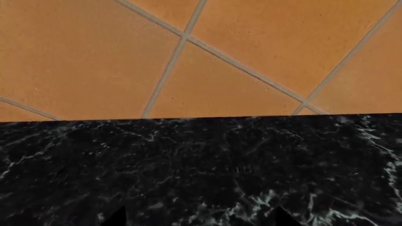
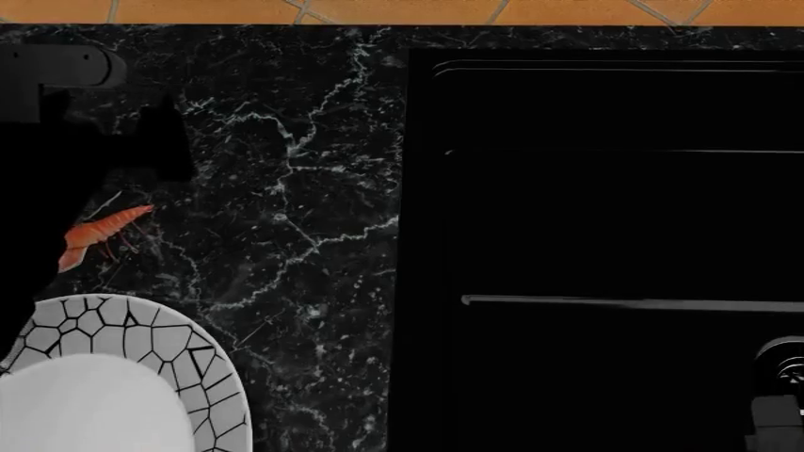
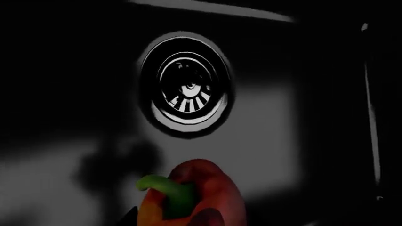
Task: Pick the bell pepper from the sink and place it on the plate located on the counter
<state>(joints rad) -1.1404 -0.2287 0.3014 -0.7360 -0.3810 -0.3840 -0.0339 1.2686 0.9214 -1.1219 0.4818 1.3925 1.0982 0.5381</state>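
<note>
In the right wrist view the red-orange bell pepper (image 3: 201, 188), green stem toward the camera, fills the space between my right gripper's (image 3: 199, 217) jaws over the grey sink floor (image 3: 264, 136). One dark fingertip (image 3: 130, 216) presses its side; the other is lost in shadow. The grip looks shut on the pepper. The head view shows the black sink (image 2: 603, 235) at the right, without the pepper, and my right arm (image 2: 781, 395) at its near right corner. The mosaic-rimmed plate (image 2: 151, 348) lies at the near left of the counter (image 2: 301, 188). My left gripper (image 1: 199, 217) is open over the counter (image 1: 188, 165), holding nothing.
A small orange shrimp (image 2: 107, 234) lies on the counter just beyond the plate. The round drain (image 3: 185, 84) sits in the sink floor past the pepper. A thin pale bar (image 2: 628, 302) crosses the sink. My left arm (image 2: 56, 66) is at the far left. Orange tiles (image 1: 201, 52) lie beyond the counter edge.
</note>
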